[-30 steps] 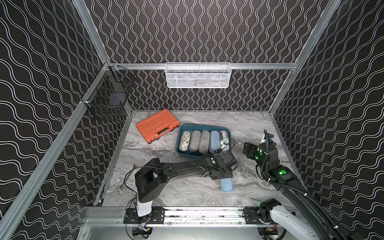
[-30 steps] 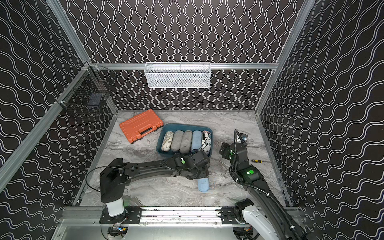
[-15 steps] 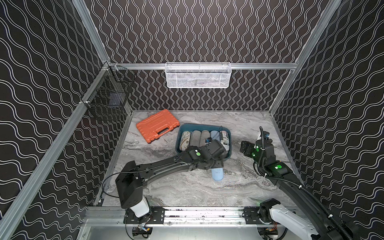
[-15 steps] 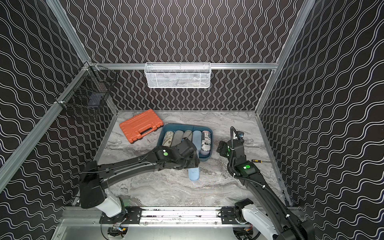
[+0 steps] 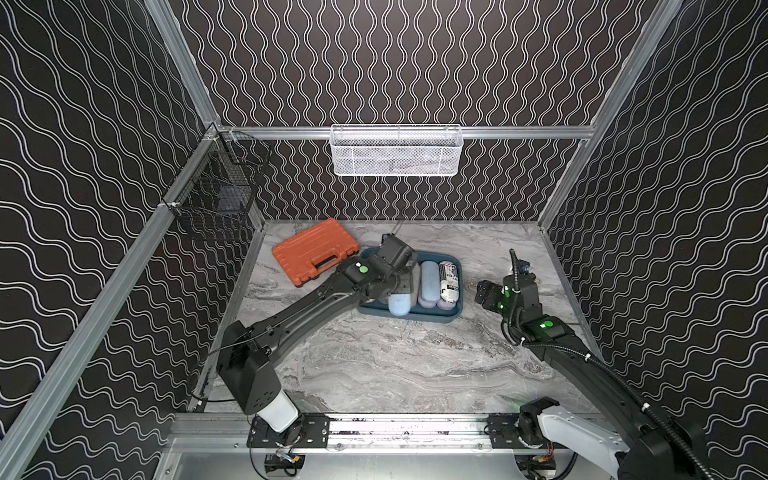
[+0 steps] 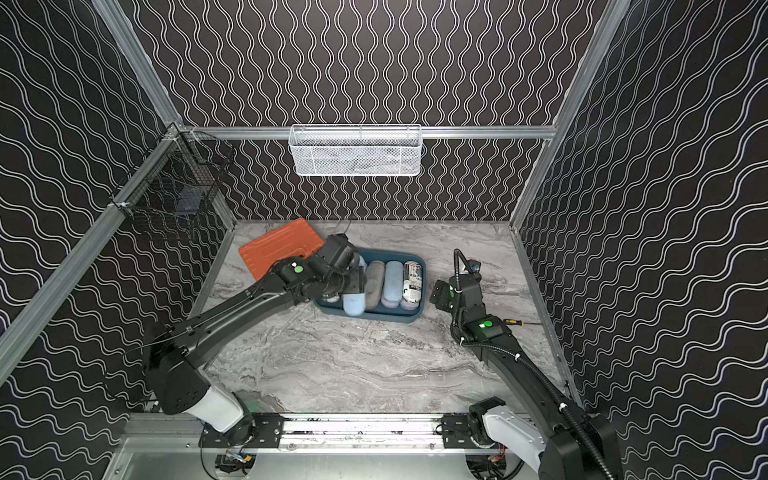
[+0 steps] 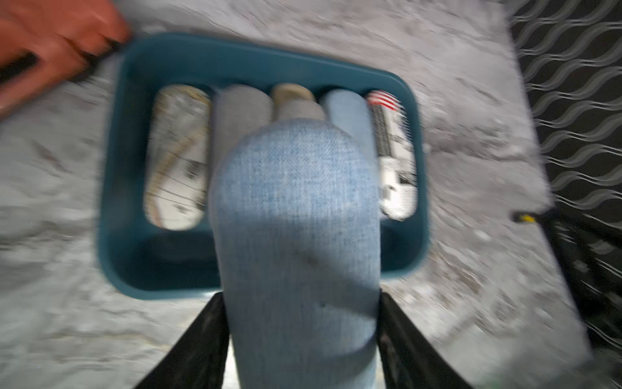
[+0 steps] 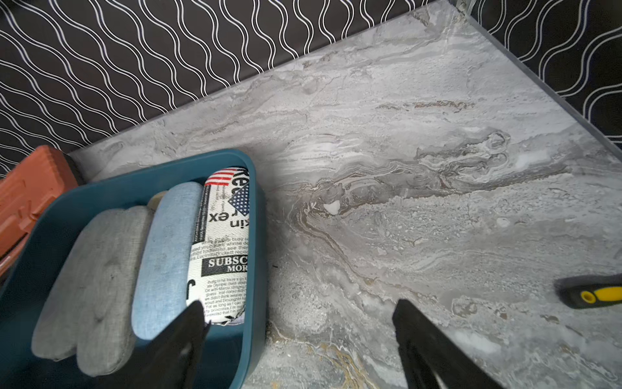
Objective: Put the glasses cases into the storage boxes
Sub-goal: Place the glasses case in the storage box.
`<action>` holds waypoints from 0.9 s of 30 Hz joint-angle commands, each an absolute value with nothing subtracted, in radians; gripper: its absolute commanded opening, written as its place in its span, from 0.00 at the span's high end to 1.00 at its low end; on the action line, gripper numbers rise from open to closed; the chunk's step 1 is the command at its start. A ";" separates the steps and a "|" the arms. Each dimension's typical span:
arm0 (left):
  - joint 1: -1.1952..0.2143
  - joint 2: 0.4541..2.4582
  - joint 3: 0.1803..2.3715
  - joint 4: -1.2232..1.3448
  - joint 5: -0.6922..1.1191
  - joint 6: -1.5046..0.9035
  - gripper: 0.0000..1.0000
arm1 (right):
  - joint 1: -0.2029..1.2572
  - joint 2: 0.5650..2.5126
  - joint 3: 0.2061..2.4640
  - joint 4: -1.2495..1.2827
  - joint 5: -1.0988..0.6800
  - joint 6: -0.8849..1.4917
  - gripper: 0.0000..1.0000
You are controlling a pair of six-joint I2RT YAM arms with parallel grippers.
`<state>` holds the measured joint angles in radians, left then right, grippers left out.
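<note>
Left claw (image 7: 299, 298) pinches a light blue fabric glasses case (image 7: 296, 208) over the dark teal plastic tray (image 7: 235, 57), near edge; other cases (image 8: 101, 269) lie inside, so you're probably on the last drop.

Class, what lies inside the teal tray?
Side by side: map-print case, grey felt case, light blue case, newspaper-print case, and a tan end poking out. The held blue case in the left gripper hides the middle of the teal tray and anything there.

Lab test cell: aluminium frame (image 5: 519, 132), patterned walls (image 5: 395, 62)
</note>
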<state>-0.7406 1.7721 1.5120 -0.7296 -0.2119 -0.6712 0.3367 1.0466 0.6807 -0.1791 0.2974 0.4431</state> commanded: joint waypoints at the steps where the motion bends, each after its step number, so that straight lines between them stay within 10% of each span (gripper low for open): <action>1: -0.678 1.790 1.524 -0.723 -0.215 -0.577 0.38 | 0.330 1.065 0.690 -0.133 0.288 0.431 0.11; 27: -0.458 2.129 1.641 -0.613 -0.125 -0.331 0.35 | 0.288 1.182 0.686 -0.106 0.278 0.420 0.11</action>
<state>-0.4591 2.1166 1.6264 -0.6456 -0.1188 -0.3630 0.2920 1.1763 0.6865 -0.1371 0.2752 0.4210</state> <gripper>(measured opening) 0.648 0.887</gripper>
